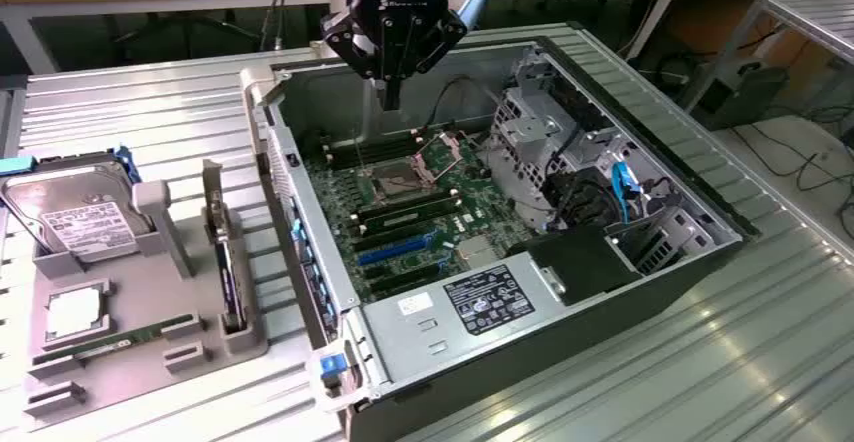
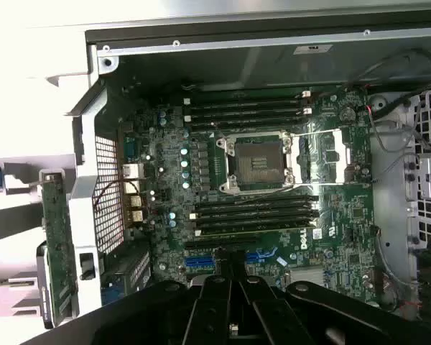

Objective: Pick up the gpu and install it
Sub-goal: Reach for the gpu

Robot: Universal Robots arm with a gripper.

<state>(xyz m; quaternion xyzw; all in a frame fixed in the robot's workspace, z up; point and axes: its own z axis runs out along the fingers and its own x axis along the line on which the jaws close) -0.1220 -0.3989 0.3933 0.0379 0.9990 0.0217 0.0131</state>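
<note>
The gpu stands on its edge in a slot of the grey holder tray, at the exterior view's left, outside the computer case. Its green board also appears beside the case's perforated rear wall in the wrist view. My gripper hangs over the back part of the open case, above the motherboard, well away from the gpu. Its fingers are shut together with nothing between them, pointing down at the board near the memory slots.
The open tower case lies on a ribbed metal table. A drive cage and cables crowd its side at the exterior view's right. The holder tray also carries a silver hard drive, a processor and a memory stick.
</note>
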